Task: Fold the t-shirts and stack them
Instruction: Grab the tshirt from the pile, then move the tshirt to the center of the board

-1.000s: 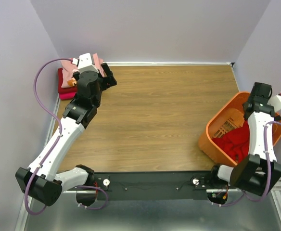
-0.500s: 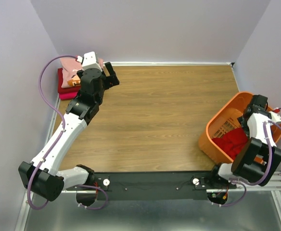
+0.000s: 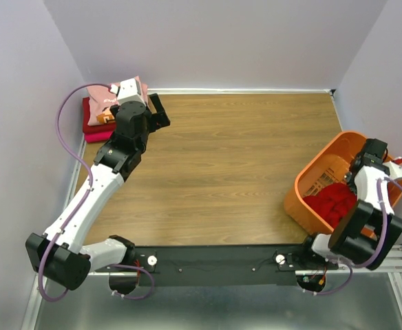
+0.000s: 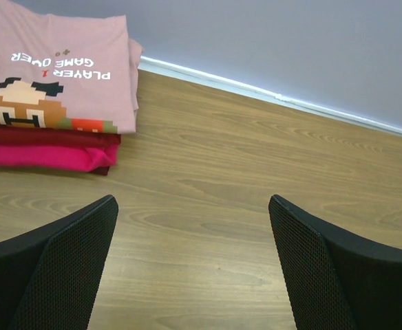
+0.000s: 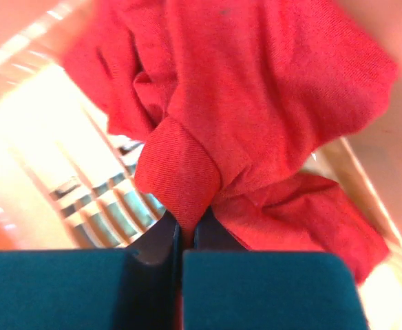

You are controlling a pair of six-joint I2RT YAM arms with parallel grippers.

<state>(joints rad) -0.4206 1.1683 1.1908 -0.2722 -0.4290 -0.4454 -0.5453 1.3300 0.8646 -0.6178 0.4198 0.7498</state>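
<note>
One fold of the red tee [image 5: 256, 103] is what I've got. My right gripper [image 5: 184, 234] has its jaws pressed together on it, and a thick cuff of cloth bulges up just past the tips at twelve o'clock in my wrist view. The rest of that tee is a crumpled heap spreading from eleven round to four o'clock beyond the pinch. I can't read a long axis in it, and all of it lies down in the basket [image 3: 305, 177].

Seen from above, the basket sits at the table's [image 3: 235, 151] four o'clock edge, right by my right base, so this arm is plainly the nearer one. My left gripper [image 4: 193, 206] is spread wide and holds nothing. It hovers over bare wood well across at ten o'clock. The stack [image 3: 98, 118] is just beyond it: pink tee [image 4: 63, 75] on top, then dark red tee [image 4: 49, 135], then magenta tee [image 4: 36, 155].

Here's what counts, I reckon: bare wood lies at nine o'clock from the basket, so the cloth must rise over the rim first and only then travel left. With so small a pinch, I judge the tee could slip out or a sleeve could catch on that rim.
</note>
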